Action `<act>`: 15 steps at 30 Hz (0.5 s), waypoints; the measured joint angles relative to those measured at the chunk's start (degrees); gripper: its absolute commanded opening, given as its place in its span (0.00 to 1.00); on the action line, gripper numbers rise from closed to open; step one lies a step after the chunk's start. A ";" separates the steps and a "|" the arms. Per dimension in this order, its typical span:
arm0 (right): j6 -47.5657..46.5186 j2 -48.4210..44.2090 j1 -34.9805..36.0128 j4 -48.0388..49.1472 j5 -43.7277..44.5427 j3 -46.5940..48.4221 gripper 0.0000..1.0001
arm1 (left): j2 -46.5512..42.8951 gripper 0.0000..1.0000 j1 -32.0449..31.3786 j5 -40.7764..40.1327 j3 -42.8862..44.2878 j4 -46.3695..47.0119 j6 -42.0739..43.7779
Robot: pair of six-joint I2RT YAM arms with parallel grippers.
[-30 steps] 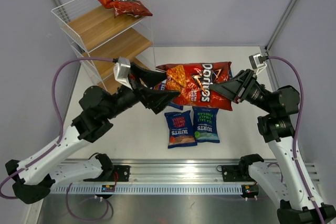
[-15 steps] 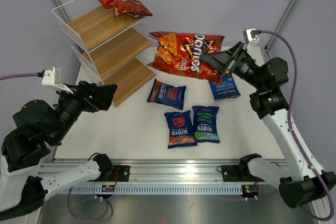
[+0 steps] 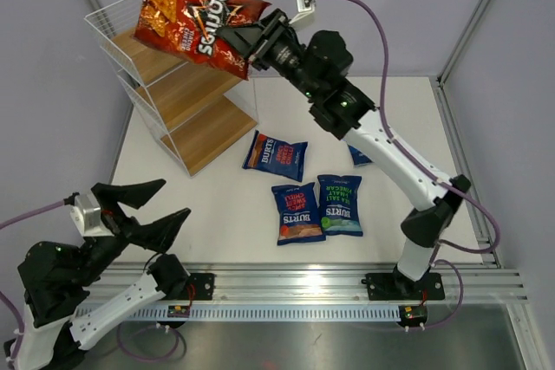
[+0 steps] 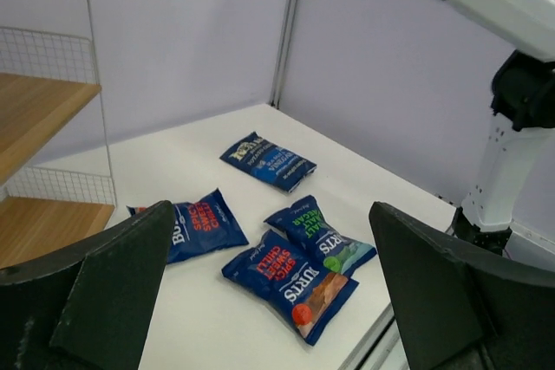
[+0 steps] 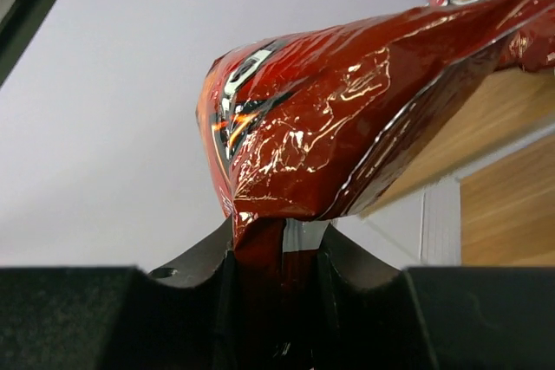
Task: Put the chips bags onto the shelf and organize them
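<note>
1. The shelf (image 3: 186, 93) stands at the far left of the table (image 3: 217, 214). Its two lower boards are bare.
2. The right arm (image 3: 381, 140) has swung a long way. A moment ago it held the red bag (image 3: 192, 22) over the table, beside the shelf. Now the bag hangs tilted over the top of the shelf. It is not lying down yet.
3. The right gripper (image 3: 236, 45) pinches one end of the red bag tight. Its own camera shows the foil squeezed between the fingers.
4. The left gripper (image 3: 143, 210) has pulled back to the near left corner. Its fingers are spread wide and hold nothing.
5. Four blue bags (image 3: 297, 212) still lie on the table, one of them close to the shelf. Another is partly hidden behind the right arm.
6. I think the next job is to lower the red bag onto the top board and let go. After that, the blue bags are still waiting, so a lot is left to do.
</note>
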 measured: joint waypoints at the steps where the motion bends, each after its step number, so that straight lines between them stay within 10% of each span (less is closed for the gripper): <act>1: -0.94 3.06 0.98 -1.44 2.47 4.28 0.18 | -1.55 0.99 0.00 0.44 -1.27 0.76 0.46; 15: -15.67 28.74 9.22 -8.59 25.49 38.07 0.17 | -5.95 0.99 0.00 -1.86 -9.79 3.04 2.34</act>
